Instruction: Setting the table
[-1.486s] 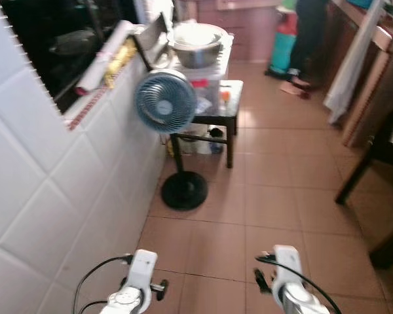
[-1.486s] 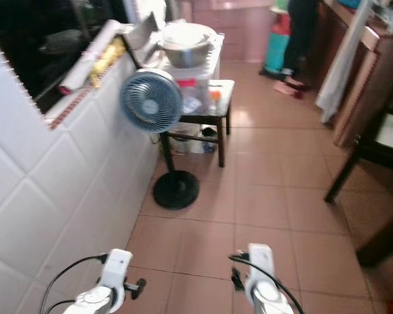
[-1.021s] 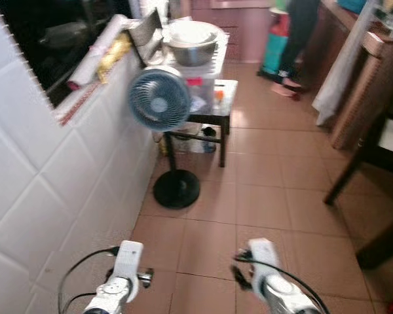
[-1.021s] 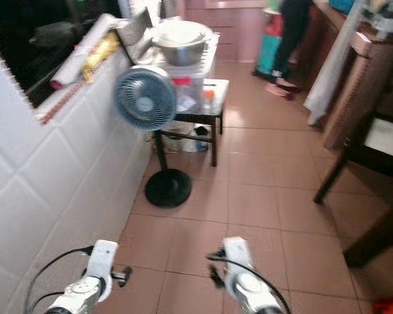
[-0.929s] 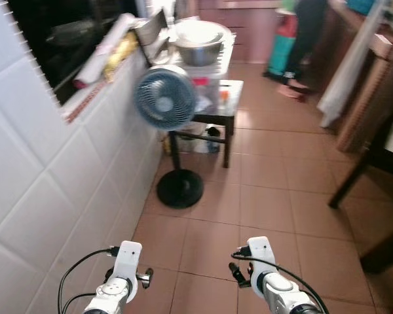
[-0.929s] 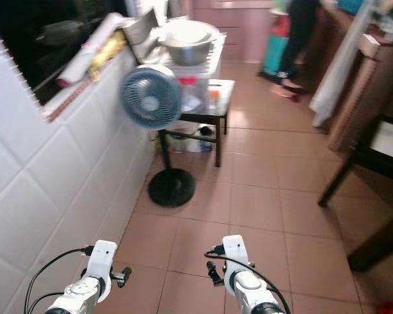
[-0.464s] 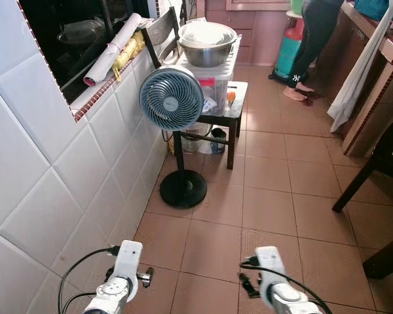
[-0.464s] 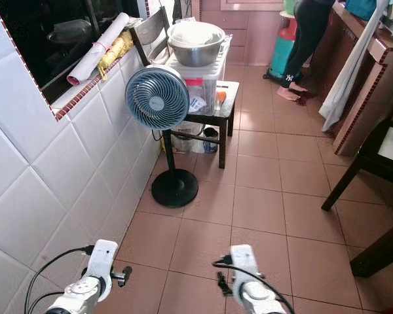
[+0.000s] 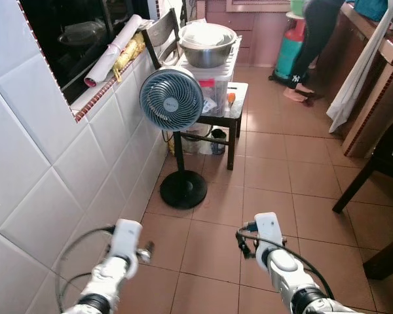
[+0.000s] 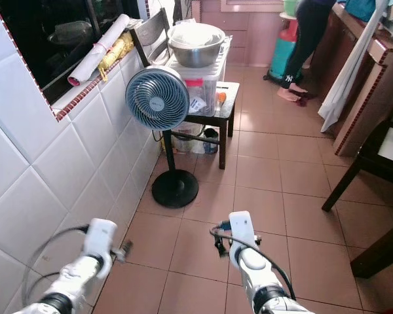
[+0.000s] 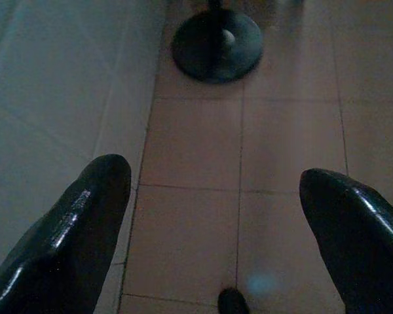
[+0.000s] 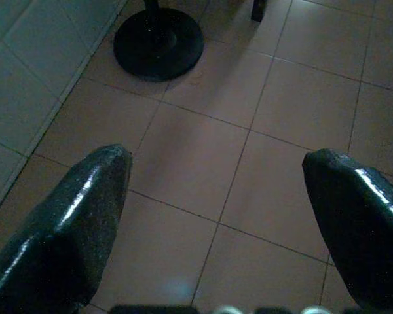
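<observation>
Head views, both eyes: you are facing down a narrow tiled passage. A dark chair with a pale seat stands at the right edge, only partly visible; nothing for setting the table can be made out.

Left gripper (image 11: 213, 216): fingers spread wide, nothing between them, terracotta floor (image 9: 275, 190) beneath. Right gripper (image 12: 216, 209): same, wide apart and empty. Both arms are held low at the near edge, the left arm (image 9: 111, 275) close to the white tiled wall (image 9: 46, 170), the right arm (image 9: 278, 268) over open floor.

Obstacles ahead: a blue pedestal fan (image 9: 171, 99) stands beside the left wall, its round black base (image 9: 183, 189) on the floor; the same base shows far ahead in both wrist views. Just behind the fan is a dark chair (image 9: 216, 114) carrying a clear plastic box (image 10: 200, 82) with a steel bowl (image 10: 196, 44) on top. On the window ledge at far left lies a rolled paper (image 9: 114, 49).

Far end: a person (image 9: 311, 39) in dark trousers stands beside a green cylinder (image 9: 287, 49). A white cloth (image 9: 363, 62) hangs from the brown counter (image 10: 373, 85) on the right.
</observation>
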